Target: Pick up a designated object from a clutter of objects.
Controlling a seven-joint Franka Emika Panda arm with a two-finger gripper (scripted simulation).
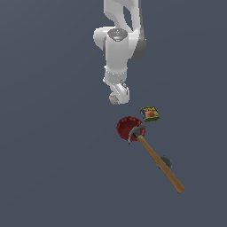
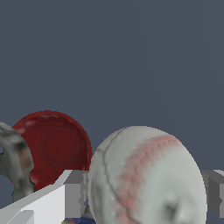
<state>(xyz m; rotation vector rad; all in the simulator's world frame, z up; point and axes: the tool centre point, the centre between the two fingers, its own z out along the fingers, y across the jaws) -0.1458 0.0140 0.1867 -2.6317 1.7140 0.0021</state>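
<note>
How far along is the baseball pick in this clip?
Reaching looks done: the end effector has its fingers on either side of the baseball. Whether they already clamp it is unclear. In the exterior view the baseball sits under the arm, apart from the red bowl and hammer. A clear lift remains.

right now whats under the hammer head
The hammer head lies over the rim of the red bowl, with its handle running away across the floor. The part of the bowl beneath the head is covered, so whether anything else sits there cannot be seen.
</note>
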